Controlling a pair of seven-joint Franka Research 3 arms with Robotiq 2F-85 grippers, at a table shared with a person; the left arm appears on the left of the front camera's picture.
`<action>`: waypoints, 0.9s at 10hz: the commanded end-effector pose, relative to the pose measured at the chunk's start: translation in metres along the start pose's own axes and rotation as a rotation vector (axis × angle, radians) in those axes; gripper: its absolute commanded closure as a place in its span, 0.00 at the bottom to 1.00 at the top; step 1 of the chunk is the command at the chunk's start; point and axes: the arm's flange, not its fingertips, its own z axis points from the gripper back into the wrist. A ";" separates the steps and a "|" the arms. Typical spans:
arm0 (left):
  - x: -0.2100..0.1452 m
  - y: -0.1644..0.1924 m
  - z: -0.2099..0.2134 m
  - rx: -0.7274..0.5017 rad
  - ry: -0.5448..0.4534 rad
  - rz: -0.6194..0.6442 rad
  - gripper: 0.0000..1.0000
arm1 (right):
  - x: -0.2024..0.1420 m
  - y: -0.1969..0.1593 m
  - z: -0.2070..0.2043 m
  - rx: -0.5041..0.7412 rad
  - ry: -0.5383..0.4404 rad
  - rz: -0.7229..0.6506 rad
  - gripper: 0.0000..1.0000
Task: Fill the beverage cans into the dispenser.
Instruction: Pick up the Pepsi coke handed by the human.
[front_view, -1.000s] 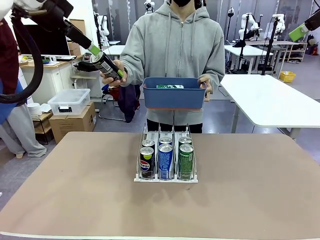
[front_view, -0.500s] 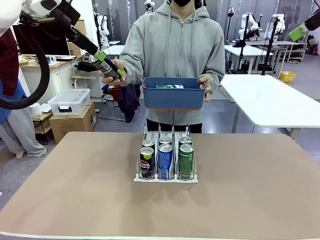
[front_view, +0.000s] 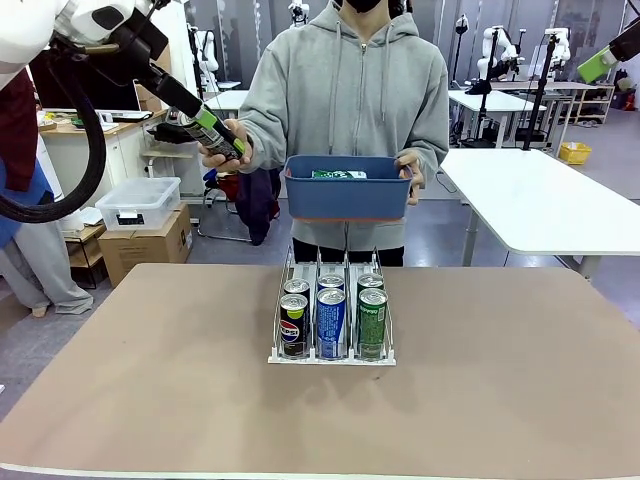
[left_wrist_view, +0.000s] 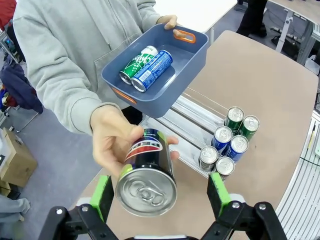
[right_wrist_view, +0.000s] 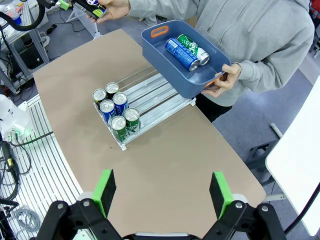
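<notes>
A black Pepsi can (left_wrist_view: 147, 175) lies in the person's hand (left_wrist_view: 112, 145), top end toward my left gripper (left_wrist_view: 160, 196). That gripper is open, with its green pads on either side of the can. In the front view this happens high at the left, where the left gripper (front_view: 212, 128) meets the hand (front_view: 228, 150). The dispenser (front_view: 331, 360) stands mid-table with several cans in its three lanes: black (front_view: 293, 325), blue (front_view: 331, 322) and green (front_view: 372, 322) in front. My right gripper (right_wrist_view: 163, 192) hangs open high above the table, off to the right (front_view: 598, 65).
The person's other hand holds a blue tub (front_view: 348, 195) above the dispenser's far end. In it lie a blue can (right_wrist_view: 182, 54) and a green can (right_wrist_view: 195, 49). White tables (front_view: 540, 200) stand behind at the right, and boxes (front_view: 145, 235) sit on the floor at the left.
My left gripper has slid down and to the right, farther along the Pepsi can in the person's hand. The tub, the dispenser and the right arm have stayed put.
</notes>
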 end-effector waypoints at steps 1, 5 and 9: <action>-0.002 0.002 -0.005 0.024 0.008 0.019 0.00 | 0.000 0.000 0.000 0.001 0.000 0.000 0.00; -0.006 0.006 -0.012 0.054 0.026 0.046 0.00 | 0.000 0.000 0.000 0.001 0.000 0.000 0.00; -0.007 0.010 -0.019 0.052 0.044 0.060 0.00 | 0.000 0.000 0.000 0.001 0.000 0.000 0.00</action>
